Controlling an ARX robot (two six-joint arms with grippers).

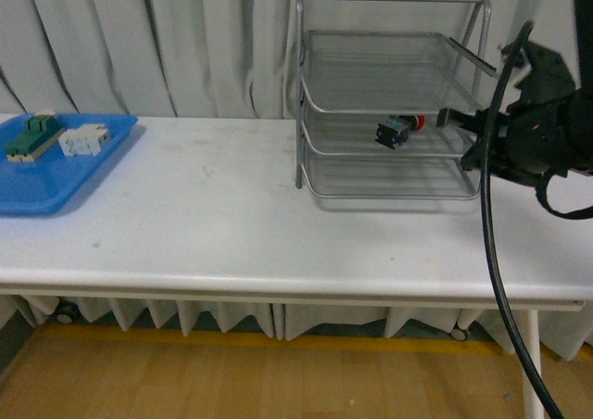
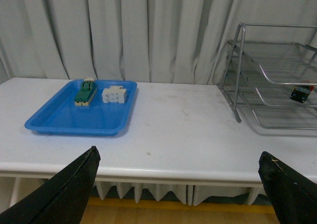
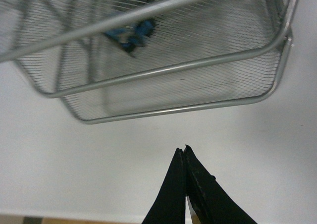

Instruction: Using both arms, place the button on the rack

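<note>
The silver wire-mesh rack [image 1: 389, 173] stands on the white table at the right. The button [image 1: 398, 130], with its dark body and red cap, lies on its side on the rack's middle tier. My right gripper [image 1: 445, 118] is shut and empty, its tips just outside the rack's right side, level with the button. In the right wrist view the shut gripper [image 3: 182, 149] hovers over the table short of the rack [image 3: 198, 65], and the button [image 3: 131, 34] shows blurred through the mesh. My left gripper [image 2: 178, 152] is open and empty, back at the table's front edge, far from the rack [image 2: 237, 75] and the button [image 2: 300, 93].
A blue plastic tray [image 1: 37, 183] at the table's left holds a green-and-cream switch [image 1: 32, 136] and a white blocky component [image 1: 83, 141]. A black cable [image 1: 489, 252] hangs from the right arm across the table's front. Curtains close off the back.
</note>
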